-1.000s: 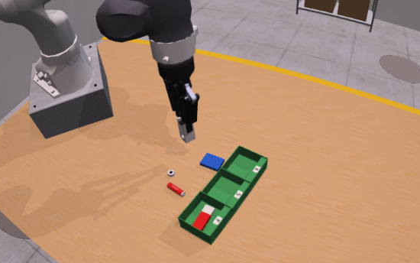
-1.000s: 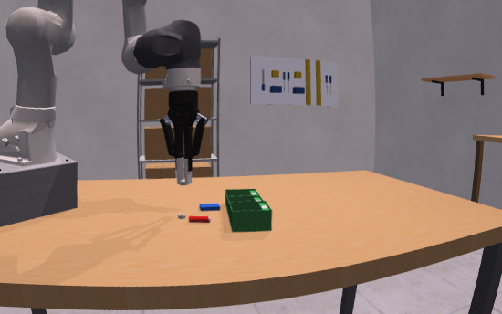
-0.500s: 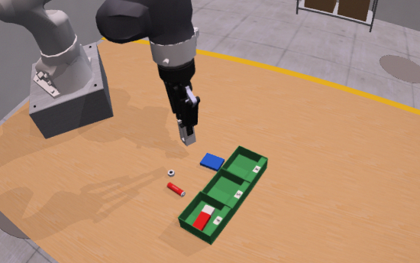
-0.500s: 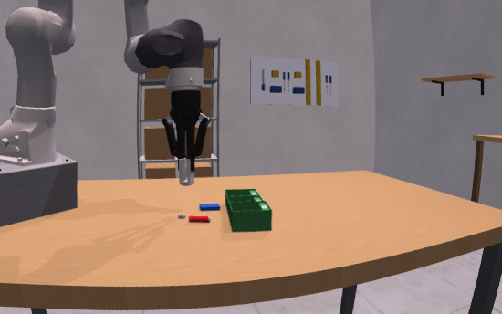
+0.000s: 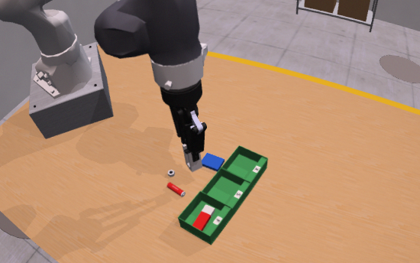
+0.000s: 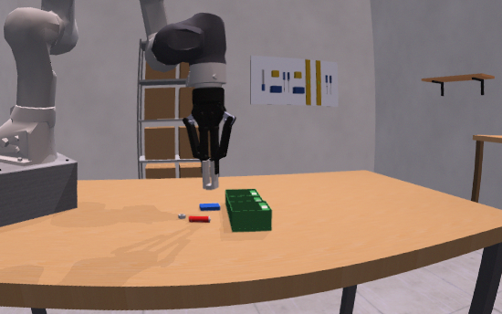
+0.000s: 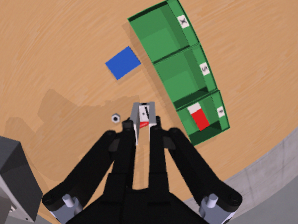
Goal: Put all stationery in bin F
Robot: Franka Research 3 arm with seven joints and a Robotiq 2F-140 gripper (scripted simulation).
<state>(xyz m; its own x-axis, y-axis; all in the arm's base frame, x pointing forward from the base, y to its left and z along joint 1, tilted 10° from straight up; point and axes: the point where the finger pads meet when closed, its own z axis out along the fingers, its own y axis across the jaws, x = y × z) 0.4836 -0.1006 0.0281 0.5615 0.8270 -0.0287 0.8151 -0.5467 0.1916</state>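
the pincer [image 6: 210, 186] hangs above 1 blue block [image 6: 210, 207].

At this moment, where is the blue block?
In the top view, the blue block lies flat on the table, just right of the gripper's fingertips and left of the green bins.

In the wrist view, the fingers partly hide the red cylinder [image 7: 144, 124]
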